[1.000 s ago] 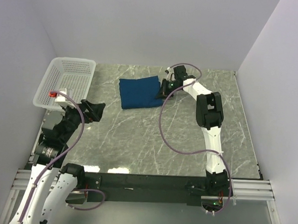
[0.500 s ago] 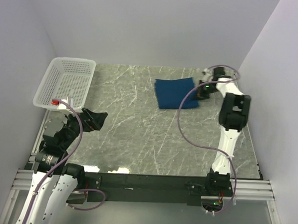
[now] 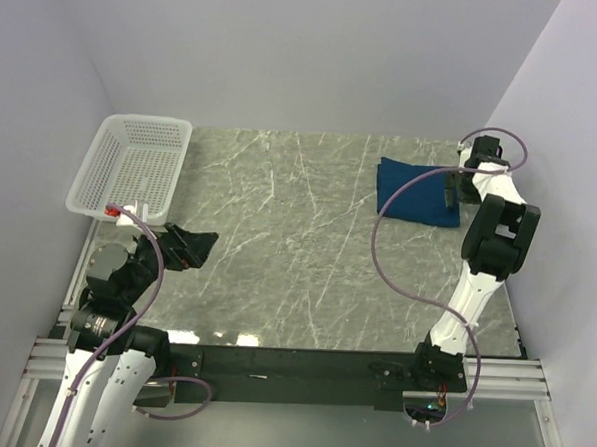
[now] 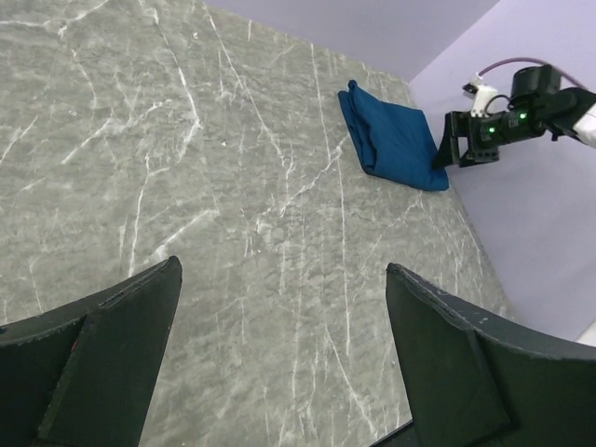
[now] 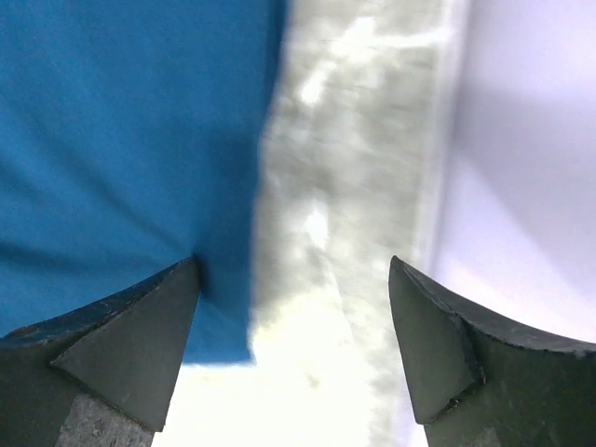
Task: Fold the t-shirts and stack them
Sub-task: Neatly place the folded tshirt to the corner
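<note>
One t-shirt [image 3: 420, 202], soft dark blue cloth folded into a flat rectangle, lies on the grey veined marble table [image 3: 278, 232], across from the one white plastic mesh basket [image 3: 142, 160] and about level with it. On the shirt's side away from the basket, the right claw [image 5: 293, 264] stands wide and holds nothing, one finger by the cloth's edge. Near the basket's front, the left claw [image 4: 281, 270] also gapes wide and grips nothing.

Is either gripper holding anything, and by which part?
Nothing is held. Left gripper and right gripper are open; the shirt lies loose by the right one.
</note>
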`<action>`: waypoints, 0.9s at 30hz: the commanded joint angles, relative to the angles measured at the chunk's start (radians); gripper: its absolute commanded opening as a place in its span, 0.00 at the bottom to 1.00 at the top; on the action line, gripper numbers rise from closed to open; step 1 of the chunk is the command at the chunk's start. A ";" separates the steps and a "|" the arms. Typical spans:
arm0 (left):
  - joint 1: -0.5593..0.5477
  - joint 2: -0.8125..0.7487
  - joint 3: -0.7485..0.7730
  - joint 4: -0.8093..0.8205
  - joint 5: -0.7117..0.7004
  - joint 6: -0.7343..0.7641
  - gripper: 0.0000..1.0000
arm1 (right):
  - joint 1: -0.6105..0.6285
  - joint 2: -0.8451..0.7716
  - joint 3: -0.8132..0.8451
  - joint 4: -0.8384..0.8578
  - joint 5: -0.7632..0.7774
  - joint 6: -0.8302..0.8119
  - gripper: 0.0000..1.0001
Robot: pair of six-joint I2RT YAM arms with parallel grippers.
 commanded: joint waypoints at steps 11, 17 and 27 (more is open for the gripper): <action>-0.001 0.137 0.085 0.018 -0.099 0.059 0.99 | 0.134 -0.614 -0.353 -0.042 -0.297 -0.278 0.90; 0.001 0.223 0.124 -0.017 -0.257 0.073 0.99 | 0.114 -1.125 -0.723 0.239 -0.425 0.005 0.94; 0.002 0.239 0.099 -0.021 -0.315 0.146 0.99 | 0.059 -1.687 -0.931 0.219 0.097 0.513 1.00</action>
